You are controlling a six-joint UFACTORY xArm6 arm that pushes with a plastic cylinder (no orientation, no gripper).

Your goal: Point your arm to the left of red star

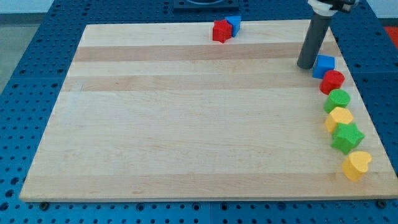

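Red star [221,31]: small, bright red, notched outline; sits at the wooden worktop's [186,124] top edge, touching a blue block [234,24] on its right. Rod tip [306,65]: well off to the right, just left of a blue block [323,65]. No claw visible.

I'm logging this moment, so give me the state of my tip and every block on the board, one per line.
my tip: down on the board, touching the blue block's left side
blue block: against the tip
red block: right-edge row
green block: same row
yellow block: same row
green star: same row
yellow heart: row's bottom end
red star: top edge, touching blue triangle
blue triangle: right of red star
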